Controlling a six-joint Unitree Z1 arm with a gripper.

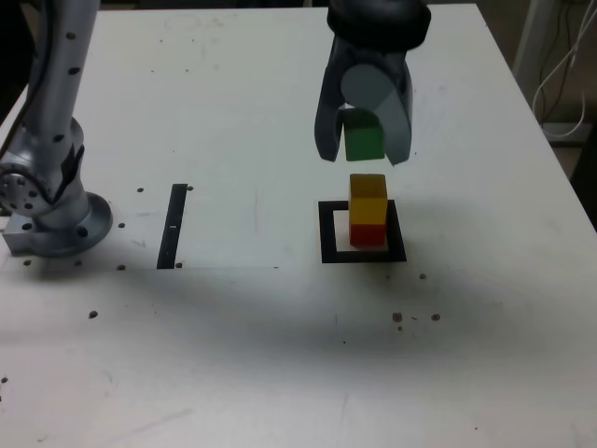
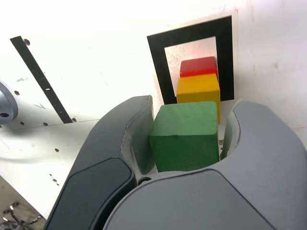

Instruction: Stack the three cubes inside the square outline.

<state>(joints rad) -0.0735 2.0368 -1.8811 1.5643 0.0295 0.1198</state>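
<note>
A yellow cube [image 1: 367, 200] rests on a red cube [image 1: 367, 234] inside the black square outline [image 1: 327, 233] on the white table. My gripper [image 1: 364, 154] hangs in the air just above and behind that stack, shut on the green cube [image 1: 363, 141]. In the wrist view the green cube [image 2: 184, 135] sits squarely between the two grey fingers [image 2: 125, 139], with the yellow cube [image 2: 198, 89], the red cube [image 2: 198, 66] and the square outline [image 2: 157, 57] beyond it.
A straight black strip [image 1: 173, 225] lies at the exterior view's left of the outline. The arm's grey base [image 1: 51, 210] stands at the table's left edge. Small screw holes dot the tabletop [image 1: 280, 355].
</note>
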